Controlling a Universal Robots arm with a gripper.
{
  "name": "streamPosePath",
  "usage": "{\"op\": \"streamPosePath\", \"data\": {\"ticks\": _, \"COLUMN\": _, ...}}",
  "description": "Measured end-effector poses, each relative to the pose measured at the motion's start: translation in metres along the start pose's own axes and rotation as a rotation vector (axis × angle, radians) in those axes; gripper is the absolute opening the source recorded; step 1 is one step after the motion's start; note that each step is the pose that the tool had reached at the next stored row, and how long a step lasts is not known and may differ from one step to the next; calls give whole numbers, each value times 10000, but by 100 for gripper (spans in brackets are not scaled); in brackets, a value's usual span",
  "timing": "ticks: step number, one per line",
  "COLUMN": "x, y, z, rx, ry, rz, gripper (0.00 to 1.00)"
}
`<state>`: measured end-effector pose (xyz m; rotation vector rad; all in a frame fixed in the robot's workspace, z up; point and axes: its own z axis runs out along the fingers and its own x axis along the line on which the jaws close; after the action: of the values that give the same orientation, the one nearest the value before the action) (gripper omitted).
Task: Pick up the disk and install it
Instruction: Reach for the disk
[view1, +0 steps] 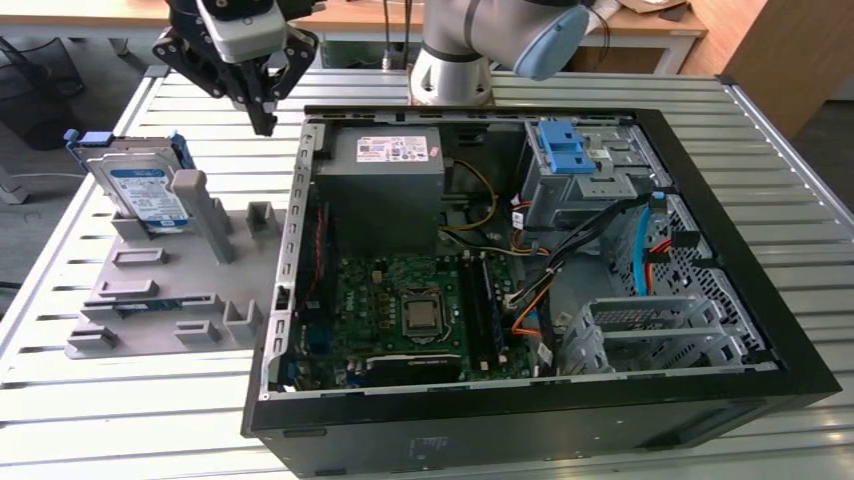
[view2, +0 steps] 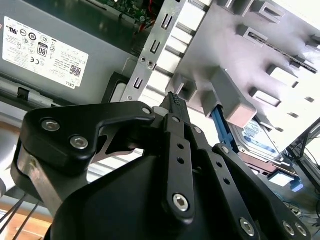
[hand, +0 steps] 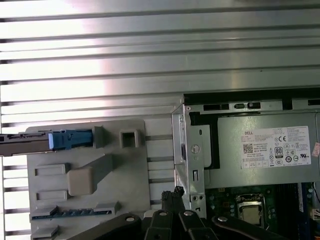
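Note:
The disk, silver with a white-and-blue label and a blue bracket, stands on edge in a slot of the grey holder plate at the exterior view's left. The first wrist view shows the disk edge-on, and in the second wrist view the disk sits partly behind a grey post. My gripper hangs above the table between the holder and the open computer case, to the right of the disk and apart from it. Its fingertips are together in both wrist views, gripper and gripper, with nothing between them.
The open black computer case fills the middle and right. Inside are the grey power supply, the motherboard and a grey drive cage with a blue latch. Cables run across the case's right half. The slatted metal table lies underneath.

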<state>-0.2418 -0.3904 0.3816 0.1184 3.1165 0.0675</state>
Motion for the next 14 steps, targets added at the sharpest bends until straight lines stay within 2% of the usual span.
{"op": "streamPosePath", "data": {"ticks": 6, "x": 33, "y": 1, "z": 7, "rx": 3, "ry": 33, "rz": 1, "gripper": 11}}
{"op": "streamPosePath", "data": {"ticks": 14, "x": 51, "y": 0, "z": 10, "rx": 2, "ry": 35, "rz": 1, "gripper": 11}}
